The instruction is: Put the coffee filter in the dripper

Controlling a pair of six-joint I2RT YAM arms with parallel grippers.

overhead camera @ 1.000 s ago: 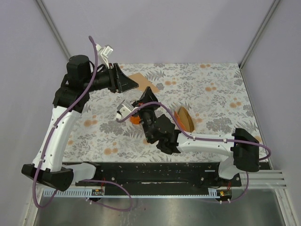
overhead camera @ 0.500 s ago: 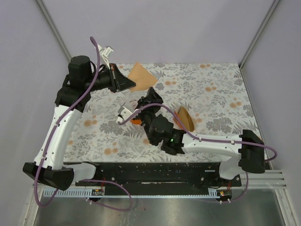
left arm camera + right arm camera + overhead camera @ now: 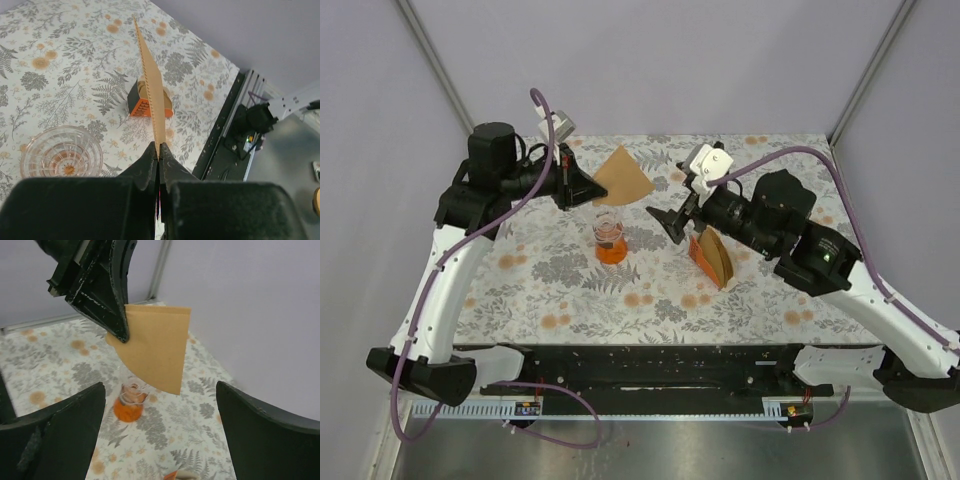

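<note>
The coffee filter [image 3: 623,175], a flat light-brown paper fan, hangs in the air with my left gripper [image 3: 591,188] shut on its corner. In the left wrist view the coffee filter [image 3: 151,95] shows edge-on, rising from the pinched fingertips of the left gripper [image 3: 159,150]. The dripper [image 3: 609,240], clear glass with an orange base, stands upright on the floral table just below and in front of the filter. Its ribbed funnel mouth [image 3: 62,152] looks empty. My right gripper [image 3: 666,220] hovers open to the right of the dripper. Between its wide fingers show the filter [image 3: 155,352] and dripper [image 3: 128,402].
A wedge-shaped holder [image 3: 713,255] with stacked brown papers stands right of the dripper, under the right arm; it also shows as an orange block [image 3: 138,103] behind the filter's edge. The table's black front rail [image 3: 650,365] carries both arm bases. Grey walls close in the back and sides.
My left gripper shut on the filter and moved down slightly. My right gripper opened, rose and drew back to the right, uncovering the dripper.
</note>
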